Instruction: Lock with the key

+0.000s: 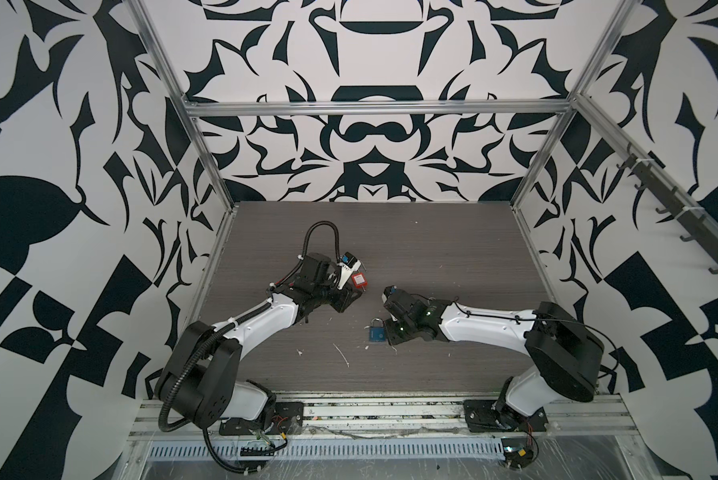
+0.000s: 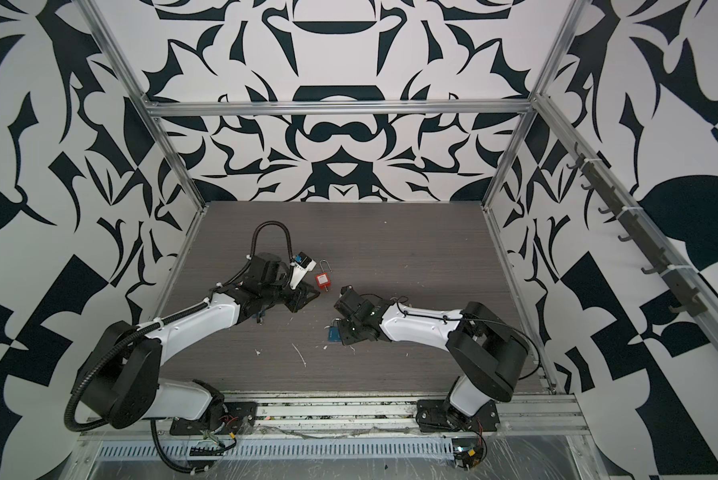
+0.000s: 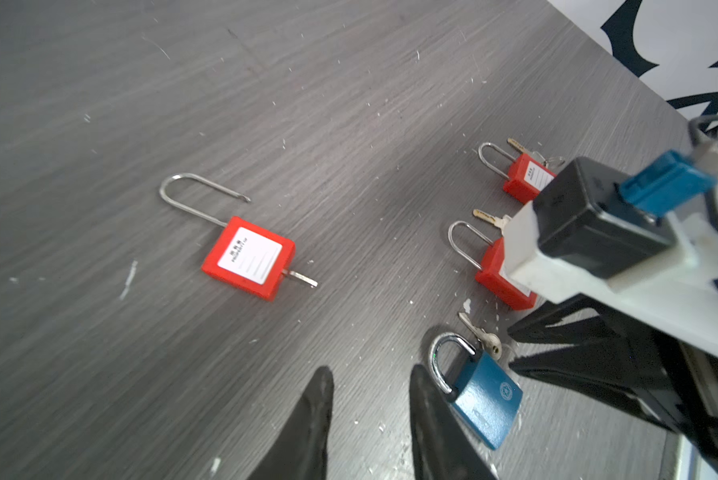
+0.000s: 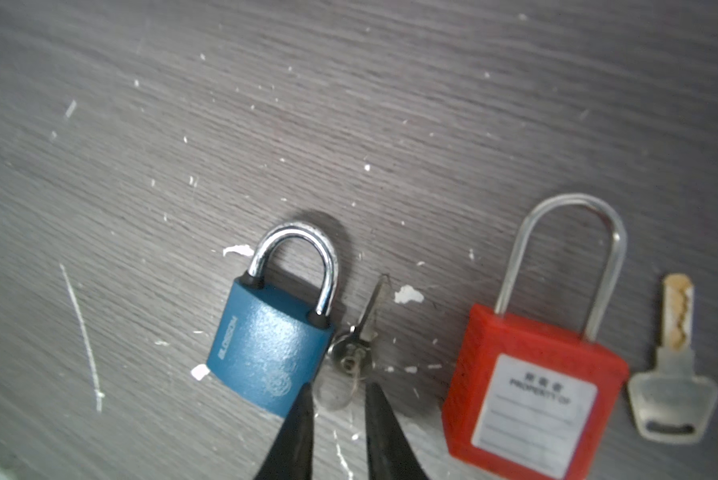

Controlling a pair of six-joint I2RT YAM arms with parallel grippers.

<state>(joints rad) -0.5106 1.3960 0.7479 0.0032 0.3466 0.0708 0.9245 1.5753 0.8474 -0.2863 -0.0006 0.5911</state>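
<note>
A red padlock [image 3: 249, 257] lies on the grey table with its long shackle [image 3: 191, 195] swung open and a key [image 3: 301, 277] sticking out of its base. It shows in both top views [image 1: 359, 279] [image 2: 322, 279]. My left gripper [image 3: 372, 395] hovers just short of it, open, with bare table between the fingers. A blue padlock [image 4: 266, 349] with a shut shackle lies beside a small key on a ring [image 4: 363, 328]. My right gripper [image 4: 336, 399] stands open over that ring, one finger [image 4: 299, 428] at the blue body's corner.
Two more red padlocks [image 3: 523, 178] [image 3: 498, 278], shackles shut, lie by the right arm, each with a loose key [image 3: 488, 218] beside it. One of them [image 4: 531, 382] and its key [image 4: 673, 374] show in the right wrist view. White flecks dot the table [image 1: 432, 249].
</note>
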